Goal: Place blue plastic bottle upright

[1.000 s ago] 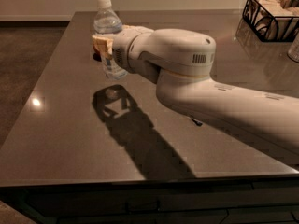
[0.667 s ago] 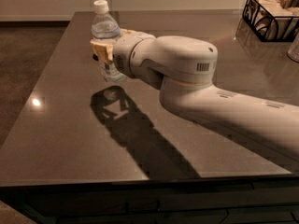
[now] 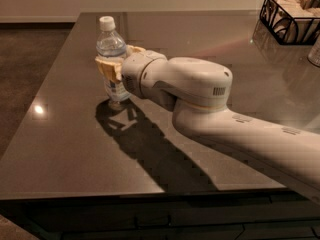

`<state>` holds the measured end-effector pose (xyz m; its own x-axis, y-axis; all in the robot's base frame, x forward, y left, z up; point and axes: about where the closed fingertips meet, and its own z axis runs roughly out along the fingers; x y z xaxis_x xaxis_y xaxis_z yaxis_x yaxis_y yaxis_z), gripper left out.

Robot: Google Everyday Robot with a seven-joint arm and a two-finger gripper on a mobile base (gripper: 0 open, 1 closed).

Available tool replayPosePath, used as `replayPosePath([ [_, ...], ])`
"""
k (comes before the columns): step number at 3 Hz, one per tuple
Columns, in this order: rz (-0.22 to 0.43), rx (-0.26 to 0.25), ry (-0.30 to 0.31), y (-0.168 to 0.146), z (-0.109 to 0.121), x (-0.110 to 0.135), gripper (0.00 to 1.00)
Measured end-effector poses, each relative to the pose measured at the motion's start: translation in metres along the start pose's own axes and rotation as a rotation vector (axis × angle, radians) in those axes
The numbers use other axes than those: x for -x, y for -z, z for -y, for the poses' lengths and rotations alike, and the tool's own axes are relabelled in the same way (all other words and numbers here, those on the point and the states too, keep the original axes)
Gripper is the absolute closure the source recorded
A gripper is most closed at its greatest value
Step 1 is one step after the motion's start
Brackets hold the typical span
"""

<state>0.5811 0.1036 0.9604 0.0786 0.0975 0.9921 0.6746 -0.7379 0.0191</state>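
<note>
Over toward the back-left part of the dark, glossy tabletop (image 3: 65, 149), the blue plastic bottle (image 3: 110, 46) is standing upright. It's a small clear one with a white screw cap (image 3: 106, 23) and a pale blue-and-white label low on its body. The robot's gripper (image 3: 119, 64) is right at the bottle's middle, with its tan fingers (image 3: 106, 68) pinching the bottle from both sides. One pad sits on the near-left side, and the other peeks out from behind the bottle on the right. The cap and shoulder stick up above the fingers, and the label part hangs below them. The bottle's base looks to be down at the table surface, but I honestly can't tell if it's fully resting or just above it. The chunky white arm (image 3: 200, 89) comes in from the lower right and throws a dark shadow (image 3: 145, 144) on the table just in front of the bottle. Off in the far right corner sits a black wire basket (image 3: 266, 15) with some beige stuff inside, well apart from the bottle. A small bright glare spot (image 3: 38, 109) shows near the table's left edge.
</note>
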Motion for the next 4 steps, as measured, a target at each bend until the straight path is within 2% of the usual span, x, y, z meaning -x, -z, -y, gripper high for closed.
replayPosePath([
  [1, -0.005, -0.007, -0.017, 0.001, 0.003, 0.01, 1.0],
  [2, -0.014, -0.006, -0.032, 0.003, 0.002, 0.02, 0.83],
  [4, -0.027, -0.004, -0.031, 0.003, 0.004, 0.026, 0.38],
])
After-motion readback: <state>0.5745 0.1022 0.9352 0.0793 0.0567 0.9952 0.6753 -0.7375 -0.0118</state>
